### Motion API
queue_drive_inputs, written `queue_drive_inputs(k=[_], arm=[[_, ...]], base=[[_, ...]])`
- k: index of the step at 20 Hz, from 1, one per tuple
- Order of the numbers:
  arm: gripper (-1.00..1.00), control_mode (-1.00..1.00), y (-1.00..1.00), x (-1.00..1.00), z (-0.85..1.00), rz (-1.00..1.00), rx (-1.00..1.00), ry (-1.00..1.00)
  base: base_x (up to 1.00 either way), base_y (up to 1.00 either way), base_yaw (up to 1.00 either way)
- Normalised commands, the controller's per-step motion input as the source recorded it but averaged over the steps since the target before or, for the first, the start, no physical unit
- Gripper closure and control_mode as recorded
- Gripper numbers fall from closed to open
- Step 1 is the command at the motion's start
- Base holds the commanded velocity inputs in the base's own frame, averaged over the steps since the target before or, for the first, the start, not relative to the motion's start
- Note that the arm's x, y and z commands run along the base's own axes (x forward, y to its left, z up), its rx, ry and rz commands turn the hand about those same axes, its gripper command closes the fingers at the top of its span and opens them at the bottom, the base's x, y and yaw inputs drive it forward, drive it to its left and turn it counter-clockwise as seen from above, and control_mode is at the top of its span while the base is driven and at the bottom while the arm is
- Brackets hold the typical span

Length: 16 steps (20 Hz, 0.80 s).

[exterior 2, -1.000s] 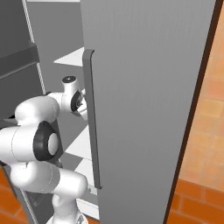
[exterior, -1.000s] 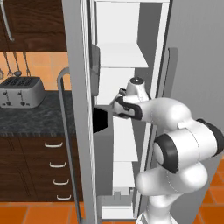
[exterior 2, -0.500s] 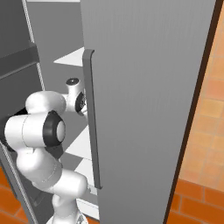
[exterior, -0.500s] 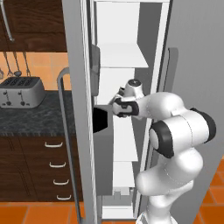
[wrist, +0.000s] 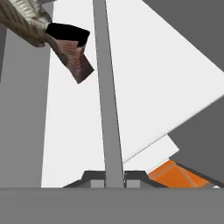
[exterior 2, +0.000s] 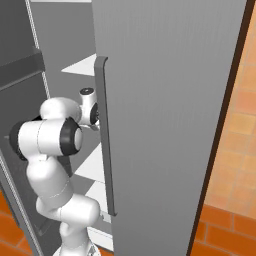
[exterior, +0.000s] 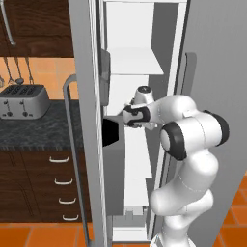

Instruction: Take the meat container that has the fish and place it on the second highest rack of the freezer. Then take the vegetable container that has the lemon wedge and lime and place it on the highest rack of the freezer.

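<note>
Pincer (wrist: 114, 178) tight on meat container's wall (wrist: 106, 96).

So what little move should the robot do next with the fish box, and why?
Probably ease the container a little deeper onto the shelf, then let go. The pincer is shut on the container's thin wall, the fish lies inside, and the arm already reaches into the freezer at mid height.

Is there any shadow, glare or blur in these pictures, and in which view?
Left base view: sharp, flat light, with no clear shadow of the handle on the right door. Right base view: no glare on the grey door, only smooth shading. Hand view: the fish shows coarse, stretched texture, and the container wall between the fingertips looks flat grey.
</note>
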Motion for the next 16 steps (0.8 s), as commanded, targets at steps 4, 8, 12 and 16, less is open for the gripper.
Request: queue_drive_inputs(k=[4, 8, 12, 16], arm=[[1.0, -1.0, 0.04, 0.26, -0.23, 0.0, 0.0, 0.01], [1.0, -1.0, 0.04, 0.48, -0.07, 0.0, 0.0, 0.0], [1.0, -1.0, 0.06, 0.4, -0.16, 0.01, 0.0, 0.0], [1.0, -1.0, 0.07, 0.17, -0.29, 0.0, 0.0, 0.0]], base=[[0.0, 0.0, 0.0], [0.0, 0.0, 0.0], [0.0, 0.0, 0.0], [0.0, 0.0, 0.0]])
